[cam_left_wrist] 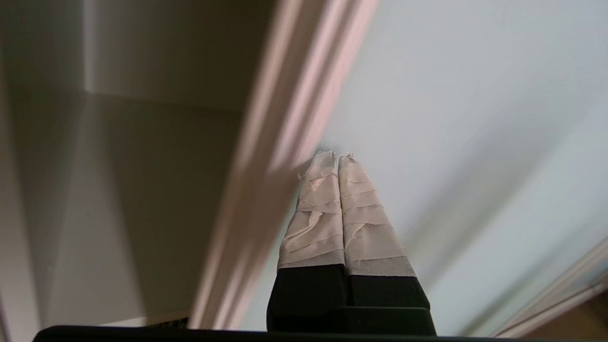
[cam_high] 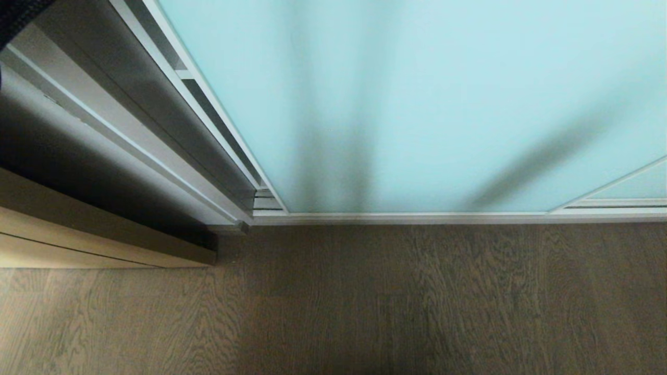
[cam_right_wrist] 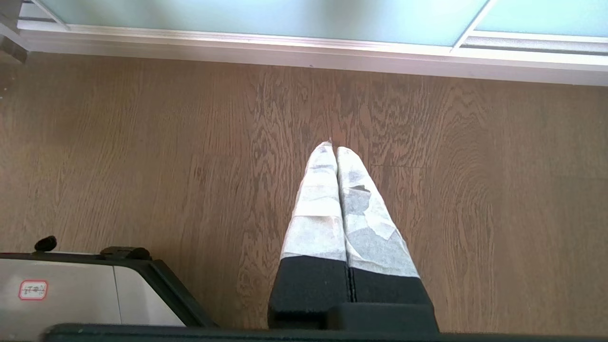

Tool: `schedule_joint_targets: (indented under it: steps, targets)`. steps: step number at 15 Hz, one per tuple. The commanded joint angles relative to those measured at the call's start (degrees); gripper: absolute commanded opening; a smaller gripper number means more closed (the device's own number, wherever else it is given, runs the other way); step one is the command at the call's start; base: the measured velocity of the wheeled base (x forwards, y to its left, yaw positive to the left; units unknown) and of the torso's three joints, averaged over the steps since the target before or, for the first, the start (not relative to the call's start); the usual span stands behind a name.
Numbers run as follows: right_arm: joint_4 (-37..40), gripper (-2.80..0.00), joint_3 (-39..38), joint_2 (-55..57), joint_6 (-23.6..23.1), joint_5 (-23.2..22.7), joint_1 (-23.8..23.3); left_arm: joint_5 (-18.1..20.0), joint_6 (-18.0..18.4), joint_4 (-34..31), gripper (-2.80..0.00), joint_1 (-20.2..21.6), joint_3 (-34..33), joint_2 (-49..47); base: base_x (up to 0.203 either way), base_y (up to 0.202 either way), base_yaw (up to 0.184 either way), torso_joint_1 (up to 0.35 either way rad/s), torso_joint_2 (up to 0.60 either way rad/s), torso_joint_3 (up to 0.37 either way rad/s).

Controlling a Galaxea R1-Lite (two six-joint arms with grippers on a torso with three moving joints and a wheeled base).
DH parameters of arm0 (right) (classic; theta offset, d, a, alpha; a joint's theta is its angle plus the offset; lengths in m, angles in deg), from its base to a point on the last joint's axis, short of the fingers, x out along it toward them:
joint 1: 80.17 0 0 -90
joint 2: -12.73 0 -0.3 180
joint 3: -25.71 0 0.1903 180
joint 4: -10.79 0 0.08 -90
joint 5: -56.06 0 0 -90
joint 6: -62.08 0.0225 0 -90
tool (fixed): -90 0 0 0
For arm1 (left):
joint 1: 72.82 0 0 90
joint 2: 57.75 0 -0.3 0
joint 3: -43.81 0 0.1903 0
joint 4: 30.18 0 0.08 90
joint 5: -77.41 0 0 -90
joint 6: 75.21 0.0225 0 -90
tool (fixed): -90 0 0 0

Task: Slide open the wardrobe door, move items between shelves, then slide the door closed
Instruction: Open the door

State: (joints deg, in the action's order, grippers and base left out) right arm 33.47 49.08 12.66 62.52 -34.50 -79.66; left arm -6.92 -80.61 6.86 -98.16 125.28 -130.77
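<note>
You've got the sliding wardrobe door [cam_high: 443, 104] filling the head view, bottom rail meeting the wood floor [cam_high: 365, 302], w/ a narrow gap at its left edge. Left gripper [cam_left_wrist: 337, 156] is pinched fully closed, empty, tips right at the door's metal frame [cam_left_wrist: 294, 118]. Right gripper [cam_right_wrist: 332, 148] also closed, empty, pointing level over the floor near the robot base [cam_right_wrist: 71, 289].
</note>
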Motion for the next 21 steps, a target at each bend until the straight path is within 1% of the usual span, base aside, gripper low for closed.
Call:
schedule_joint_targets:
  steps: [1, 4, 6, 7, 10, 15, 18, 21]
  targets:
    - [0.0, -2.8, 0.0, -0.2, 0.0, 0.0, 0.0, 0.2, -0.2, -1.1, -2.8, -0.1, 0.1, 4.5, 0.0, 0.0, 0.0, 0.0, 0.0, 0.0]
    - [0.0, -2.8, 0.0, -0.2, 0.0, 0.0, 0.0, -0.4, -0.6, -5.0, -2.8, -0.1, 0.1, 8.0, 0.0, 0.0, 0.0, 0.0, 0.0, 0.0]
    - [0.0, -2.8, -0.1, -0.2, 0.0, -0.1, 0.0, -1.7, -1.3, -6.1, -2.8, 1.0, 0.3, 7.3, 0.0, 0.0, 0.0, 0.0, 0.0, 0.0]
    - [0.0, -2.8, -0.1, -0.1, 0.0, -0.1, 0.0, -2.5, -1.3, -6.1, -2.8, 1.9, 0.7, 5.9, 0.0, 0.0, 0.0, 0.0, 0.0, 0.0]
    - [0.0, -2.8, 0.0, -0.2, 0.0, 0.0, 0.0, -2.9, -0.8, -5.7, -2.8, 4.0, 3.3, 0.1, 0.0, 0.0, 0.0, 0.0, 0.0, 0.0]
    - [0.0, -2.8, -0.1, -0.2, 0.0, -0.1, 0.0, -3.0, 0.0, -5.3, -2.8, 4.5, 9.0, -8.7, 0.0, 0.0, 0.0, 0.0, 0.0, 0.0]
    - [0.0, -2.8, -0.1, -0.2, 0.0, -0.1, 0.0, -2.9, -0.1, -3.2, -2.8, 4.4, 12.3, -13.7, 0.0, 0.0, 0.0, 0.0, 0.0, 0.0]
    - [0.0, -2.8, -0.1, -0.1, 0.0, 0.0, 0.0, -2.4, -0.2, -2.5, -2.8, 3.8, 15.1, -15.7, 0.0, 0.0, 0.0, 0.0, 0.0, 0.0]
